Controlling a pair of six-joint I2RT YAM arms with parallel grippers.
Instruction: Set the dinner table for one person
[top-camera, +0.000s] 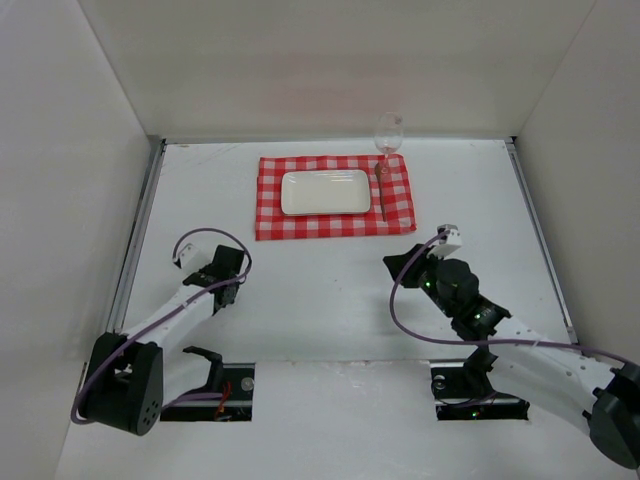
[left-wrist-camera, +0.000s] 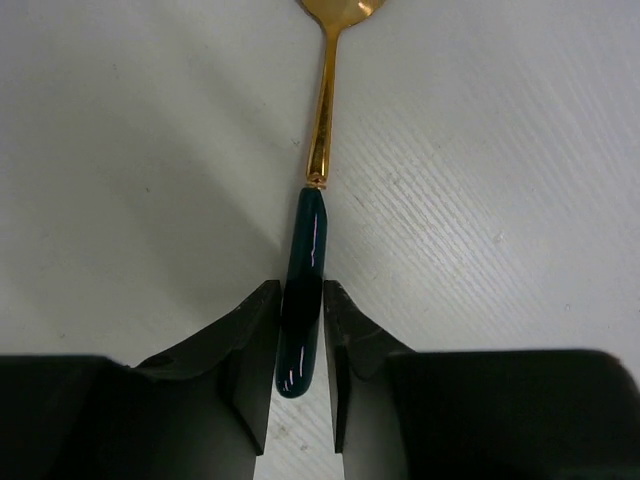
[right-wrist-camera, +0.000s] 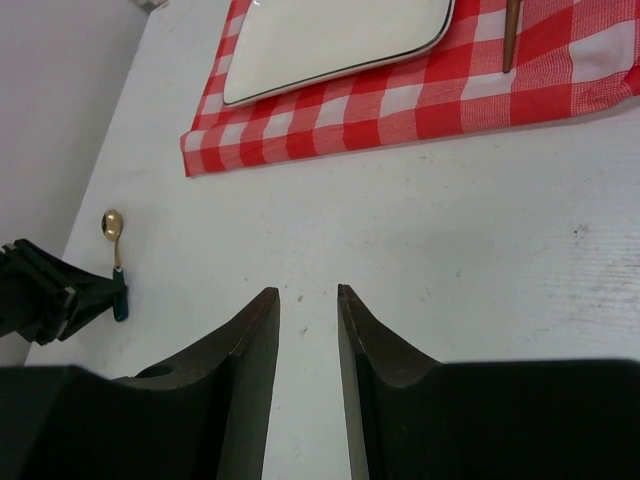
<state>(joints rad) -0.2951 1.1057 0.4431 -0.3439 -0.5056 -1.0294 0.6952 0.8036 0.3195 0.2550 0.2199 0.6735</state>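
**While the spoon is pinched at the left, the place setting waits at the far middle**

Since the spoon (left-wrist-camera: 306, 262) is a slim, stiff piece with a glossy dark green handle and a gold neck and bowl, I judge it light but slippery, and likely to swivel if gripped off-centre. The handle is the sensible place to hold it. The bowl is curved and polished and would slide out from between flat pads.

The left gripper (left-wrist-camera: 302, 335) has its jaws pressed in on the near end of that green handle, one finger on each side, with the bowl pointing away towards the far side. Whether the spoon rests on the surface or is just off it cannot be told.

The right gripper (right-wrist-camera: 307, 300) has its jaws a narrow gap apart, with nothing between them. It hovers over bare table near the cloth's near edge.

The dinner table (top-camera: 330, 300) is the broad matte white surface under both arms, rigid and flat. At its far middle lies the red-and-white checked cloth (top-camera: 272, 205). The white rectangular plate (top-camera: 325, 192) sits on the cloth, with a dark utensil (top-camera: 382, 190) just right of the plate. A wine glass (top-camera: 388, 132) stands upright at the cloth's far right corner. The spoon is at the near left, well apart from the cloth.
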